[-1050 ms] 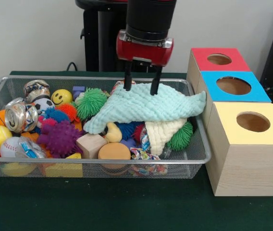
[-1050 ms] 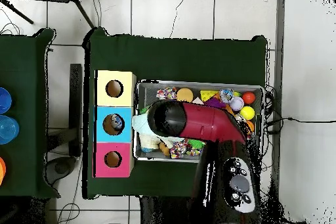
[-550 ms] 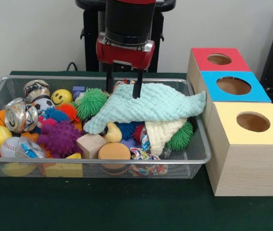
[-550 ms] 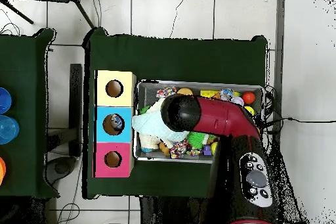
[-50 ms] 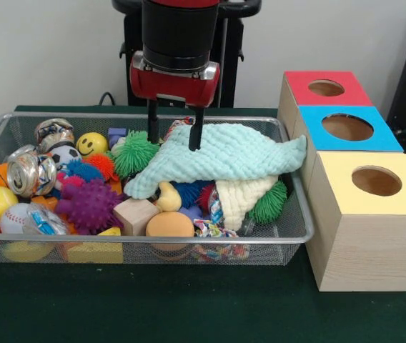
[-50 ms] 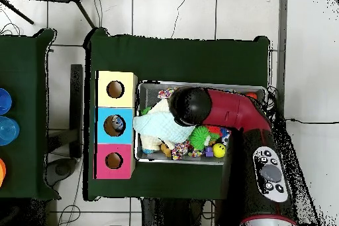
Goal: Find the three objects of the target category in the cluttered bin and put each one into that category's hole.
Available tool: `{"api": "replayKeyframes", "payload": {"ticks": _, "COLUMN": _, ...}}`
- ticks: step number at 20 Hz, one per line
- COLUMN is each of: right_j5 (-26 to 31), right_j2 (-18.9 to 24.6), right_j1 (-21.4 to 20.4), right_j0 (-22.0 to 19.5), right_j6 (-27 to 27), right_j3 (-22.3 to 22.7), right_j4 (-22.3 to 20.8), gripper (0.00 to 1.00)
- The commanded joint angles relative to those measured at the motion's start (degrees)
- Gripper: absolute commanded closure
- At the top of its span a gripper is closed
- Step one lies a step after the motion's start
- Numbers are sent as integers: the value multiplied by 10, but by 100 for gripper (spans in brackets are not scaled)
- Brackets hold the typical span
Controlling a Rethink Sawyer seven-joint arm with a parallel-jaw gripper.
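My gripper (image 5: 174, 134) hangs open over the middle of the wire bin (image 5: 153, 242), with its fingertips just above the left part of a mint green cloth (image 5: 221, 156) and nothing between them. The cloth drapes over a cream cloth (image 5: 242, 198) and other toys, and its right end rests on the bin's rim. To the right stand three boxes with round holes: red (image 5: 326, 88), blue (image 5: 347, 127) and yellow (image 5: 377, 181). In the overhead view the arm's wrist (image 6: 191, 106) hides the gripper, and the mint cloth (image 6: 153, 128) shows beside the blue box (image 6: 114, 125).
Left of the gripper lie a green spiky ball (image 5: 136, 152), a smiley ball (image 5: 91, 143), a purple spiky ball (image 5: 88, 204) and a crushed can (image 5: 31, 171). A wooden block (image 5: 136, 214) and an orange disc (image 5: 169, 225) sit near the bin's front.
The gripper has moved left over the middle of the bin in the front view, staying open above the mint cloth. The cloth and toys have not shifted.
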Motion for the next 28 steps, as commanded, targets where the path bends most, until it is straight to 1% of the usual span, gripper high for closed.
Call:
{"api": "replayKeyframes", "payload": {"ticks": 1, "right_j5": 65, "right_j2": 80, "right_j1": 20, "right_j0": -31, "right_j6": -124, "right_j3": -29, "right_j4": -39, "gripper": 0}}
{"api": "replayKeyframes", "payload": {"ticks": 8, "right_j5": 89, "right_j2": 88, "right_j1": 37, "right_j0": -28, "right_j6": -112, "right_j3": -77, "right_j4": -54, "gripper": 0}}
{"api": "replayKeyframes", "payload": {"ticks": 12, "right_j5": 103, "right_j2": 91, "right_j1": 47, "right_j0": -33, "right_j6": -124, "right_j3": -103, "right_j4": -59, "gripper": 0}}
{"api": "replayKeyframes", "payload": {"ticks": 16, "right_j5": 115, "right_j2": 97, "right_j1": 51, "right_j0": -40, "right_j6": -138, "right_j3": -115, "right_j4": -61, "gripper": 0}}
{"api": "replayKeyframes", "payload": {"ticks": 19, "right_j5": 128, "right_j2": 101, "right_j1": 58, "right_j0": -43, "right_j6": -149, "right_j3": -134, "right_j4": -66, "gripper": 0}}
{"api": "replayKeyframes", "payload": {"ticks": 24, "right_j5": 149, "right_j2": 107, "right_j1": 58, "right_j0": -58, "right_j6": -178, "right_j3": -148, "right_j4": -73, "gripper": 0}}
{"api": "replayKeyframes", "payload": {"ticks": 28, "right_j5": 155, "right_j2": 115, "right_j1": 58, "right_j0": -75, "right_j6": -197, "right_j3": -146, "right_j4": -77, "gripper": 0}}
